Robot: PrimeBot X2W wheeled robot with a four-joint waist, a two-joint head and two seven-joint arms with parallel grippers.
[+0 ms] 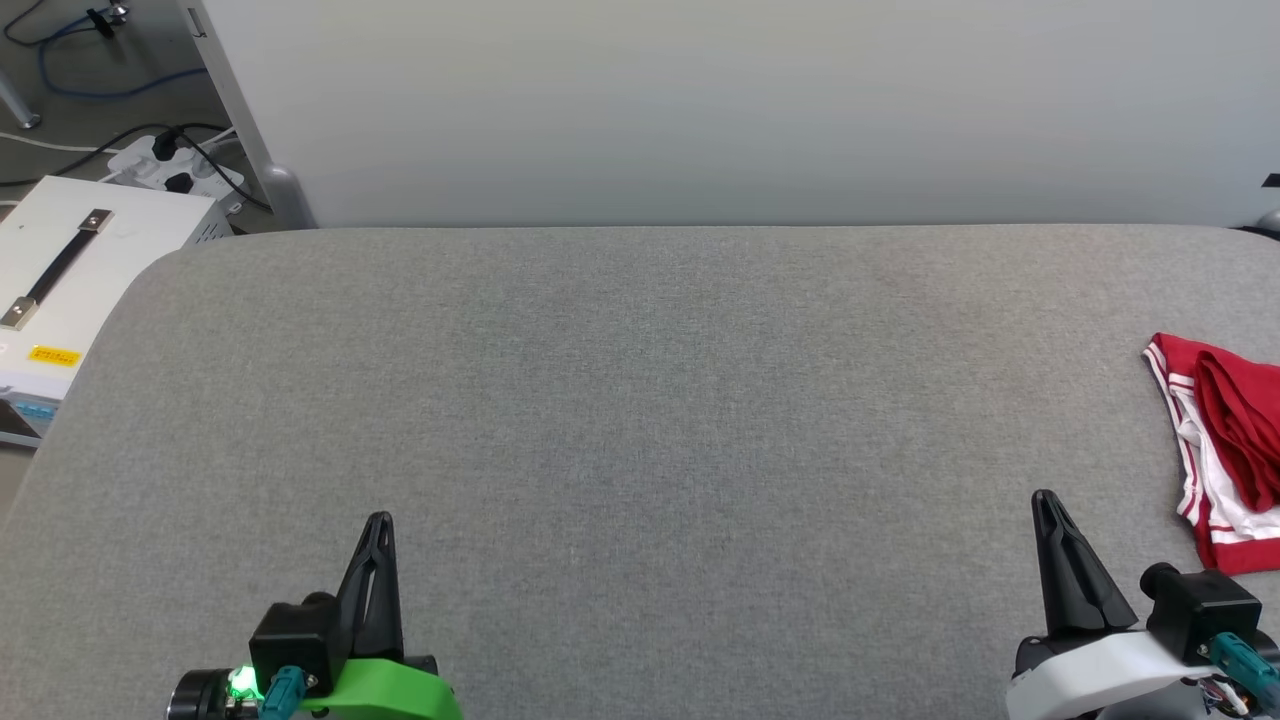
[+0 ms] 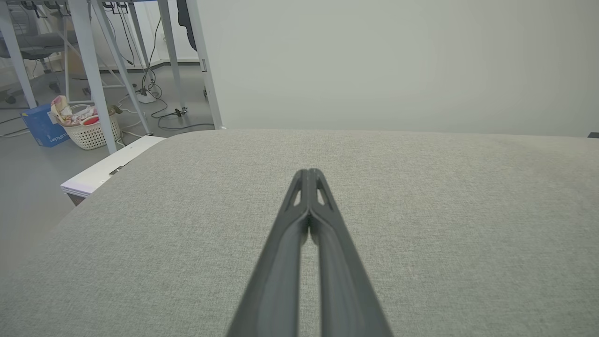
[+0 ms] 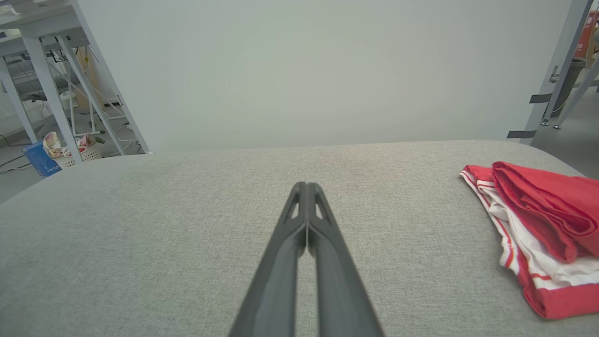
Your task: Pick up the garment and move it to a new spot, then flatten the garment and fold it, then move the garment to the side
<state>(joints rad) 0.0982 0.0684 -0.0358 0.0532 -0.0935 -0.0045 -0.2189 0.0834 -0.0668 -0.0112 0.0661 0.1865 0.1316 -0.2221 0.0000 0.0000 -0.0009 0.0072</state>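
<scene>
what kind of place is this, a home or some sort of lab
Most likely a robotics lab or test room, not a home: a grey fabric-covered table against a plain partition panel, a power strip and loose cables on the floor, and metal-framed benches beside a white basket.

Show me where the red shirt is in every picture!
Head view: the red shirt lies folded at the right edge, about halfway down, on the grey pad.
Left wrist view: this camera looks over the left part of the grey pad, away from the shirt's side.
Right wrist view: the red shirt is at the right edge, below the middle.
Shared landmark: the pad's far edge, where it meets the pale wall.
</scene>
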